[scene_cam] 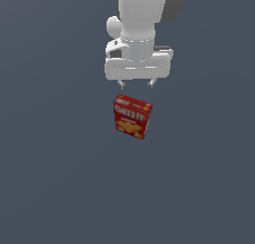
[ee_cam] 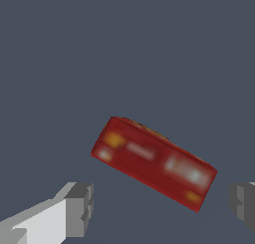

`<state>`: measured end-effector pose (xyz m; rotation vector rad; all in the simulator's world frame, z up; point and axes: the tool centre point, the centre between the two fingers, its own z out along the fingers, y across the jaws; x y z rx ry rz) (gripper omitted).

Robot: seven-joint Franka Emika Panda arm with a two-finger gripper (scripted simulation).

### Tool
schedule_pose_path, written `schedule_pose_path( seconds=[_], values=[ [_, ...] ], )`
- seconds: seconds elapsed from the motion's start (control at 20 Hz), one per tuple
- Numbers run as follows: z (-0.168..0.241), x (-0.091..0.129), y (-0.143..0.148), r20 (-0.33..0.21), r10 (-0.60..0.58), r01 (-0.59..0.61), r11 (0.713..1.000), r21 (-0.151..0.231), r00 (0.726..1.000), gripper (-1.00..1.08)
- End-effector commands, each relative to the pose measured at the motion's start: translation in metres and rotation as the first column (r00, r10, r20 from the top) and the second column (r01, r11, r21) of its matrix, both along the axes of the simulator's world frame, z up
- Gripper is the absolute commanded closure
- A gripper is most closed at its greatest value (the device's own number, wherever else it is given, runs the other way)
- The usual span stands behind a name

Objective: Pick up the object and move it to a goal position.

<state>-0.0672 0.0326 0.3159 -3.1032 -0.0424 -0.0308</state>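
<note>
End effector above the cracker box

The end effector [scene_cam: 135, 83] hangs spread wide over the red cracker box [scene_cam: 132, 116], not touching it; in the wrist view the box [ee_cam: 154, 163] stands askew between the fingers [ee_cam: 79, 208] on the plain grey desk [scene_cam: 50, 178], no edges visible.

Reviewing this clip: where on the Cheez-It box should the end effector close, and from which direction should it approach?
From above, probably. The Cheez-It box stands upright below the open end effector. In the wrist view its narrow top face runs diagonally, so I would turn the wrist to set the fingers across the thin dimension and close on the two broad faces near the top.
</note>
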Motion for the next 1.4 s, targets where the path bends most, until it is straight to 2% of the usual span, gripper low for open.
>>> schedule_pose_path(
  seconds=[0.0,0.4,0.7,1.0,1.35],
  values=[
    [-0.001,0.0,0.0,0.0,0.013,-0.013,1.0,-0.001,1.0,-0.92],
    [-0.008,-0.001,-0.001,0.002,0.115,-0.115,0.993,-0.006,0.993,-0.92],
    [-0.017,-0.001,-0.003,0.002,0.242,-0.242,0.97,-0.013,0.97,-0.92],
    [-0.027,-0.003,-0.005,0.001,0.388,-0.388,0.921,-0.021,0.921,-0.92],
    [-0.039,-0.004,-0.007,-0.002,0.548,-0.548,0.836,-0.029,0.837,-0.92]
  ],
)
